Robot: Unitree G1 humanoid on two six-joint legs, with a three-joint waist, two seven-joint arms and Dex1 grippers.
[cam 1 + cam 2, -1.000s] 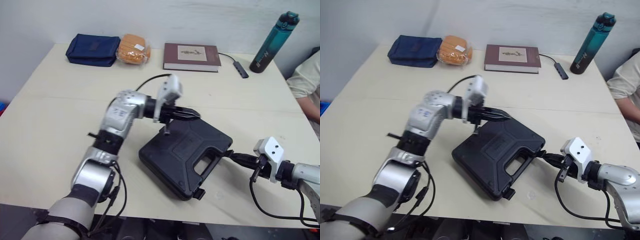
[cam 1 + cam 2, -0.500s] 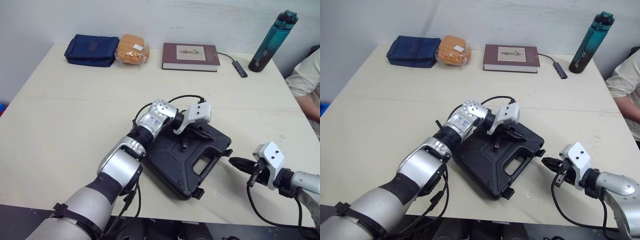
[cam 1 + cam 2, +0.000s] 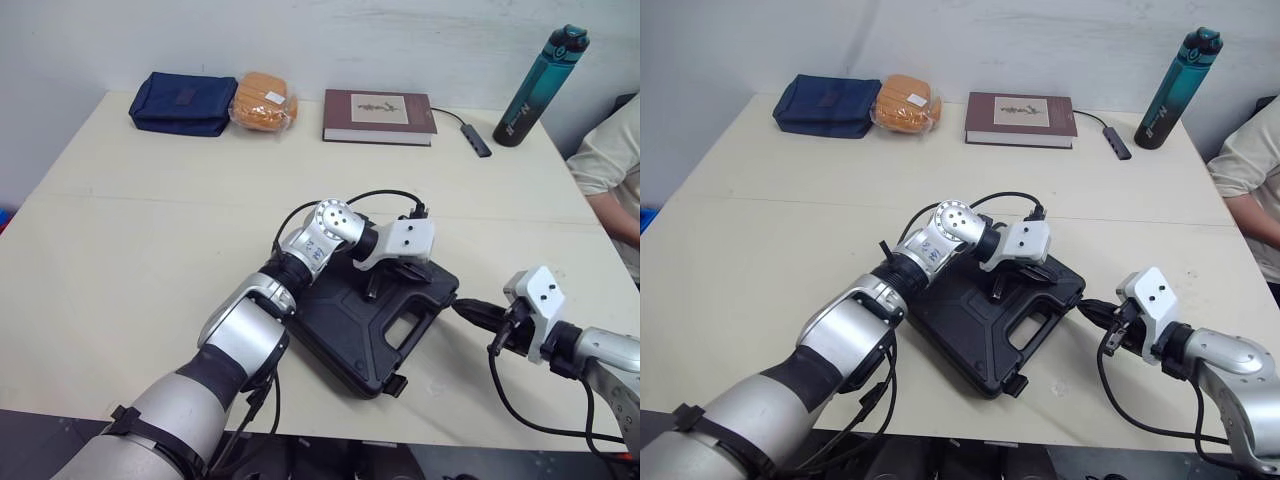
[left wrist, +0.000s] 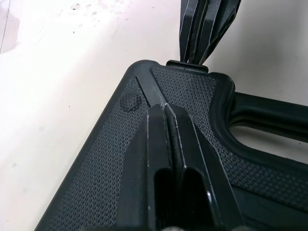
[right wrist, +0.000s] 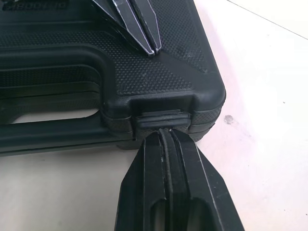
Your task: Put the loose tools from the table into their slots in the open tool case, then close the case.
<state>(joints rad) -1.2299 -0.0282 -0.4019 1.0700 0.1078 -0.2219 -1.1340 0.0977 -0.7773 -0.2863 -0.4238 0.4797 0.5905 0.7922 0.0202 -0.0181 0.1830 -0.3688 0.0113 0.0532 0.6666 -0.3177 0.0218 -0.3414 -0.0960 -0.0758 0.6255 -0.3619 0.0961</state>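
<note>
The black tool case [image 3: 350, 325] lies closed on the table, handle side toward me. My left gripper [image 3: 412, 272] is shut, its tips resting on the lid near the case's right corner; the left wrist view shows those fingertips [image 4: 161, 109] pressed together on the textured lid [image 4: 110, 159]. My right gripper [image 3: 463, 308] is shut too, its tip touching the side latch [image 5: 159, 119] at that same corner. In the right wrist view the left gripper's fingers [image 5: 139, 33] sit on the lid just above the latch.
Along the far edge lie a blue pouch [image 3: 185, 100], an orange packet [image 3: 265, 97], a brown book [image 3: 378, 104], a small grey adapter [image 3: 480, 140] and a teal bottle [image 3: 540, 72]. A person's sleeve [image 3: 605, 160] is at the right edge.
My left gripper has moved across the lid from its far-left edge to the right corner. My right gripper drew back slightly, then returned to the latch.
</note>
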